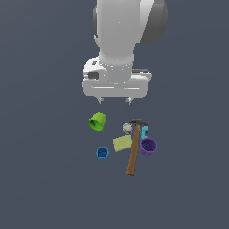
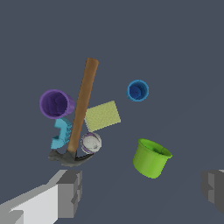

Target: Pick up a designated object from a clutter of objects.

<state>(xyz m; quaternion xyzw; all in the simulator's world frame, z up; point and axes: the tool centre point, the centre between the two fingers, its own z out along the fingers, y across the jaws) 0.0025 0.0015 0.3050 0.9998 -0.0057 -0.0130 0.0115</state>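
Observation:
The designated object, a flat yellow-green speckled pad (image 1: 121, 143) (image 2: 102, 116), lies flat in the clutter, touching the hammer's wooden handle (image 1: 133, 152) (image 2: 82, 105). Around it are a green cup (image 1: 97, 121) (image 2: 151, 157), a blue cup (image 1: 102, 153) (image 2: 138, 91), a purple cup (image 1: 148, 146) (image 2: 56, 103), a cyan clamp-like piece (image 1: 144, 131) (image 2: 61, 134) and a small grey ball (image 1: 128, 128) (image 2: 91, 142). My gripper (image 1: 115, 100) (image 2: 141, 192) hangs open well above the clutter, holding nothing. Its fingertips (image 2: 70, 188) stand wide apart.
The hammer's dark head (image 1: 137, 121) (image 2: 68, 157) rests against the ball and the clamp-like piece. All items sit on a plain dark grey floor (image 1: 44, 179). The arm's white body (image 1: 120, 40) fills the upper part of the exterior view.

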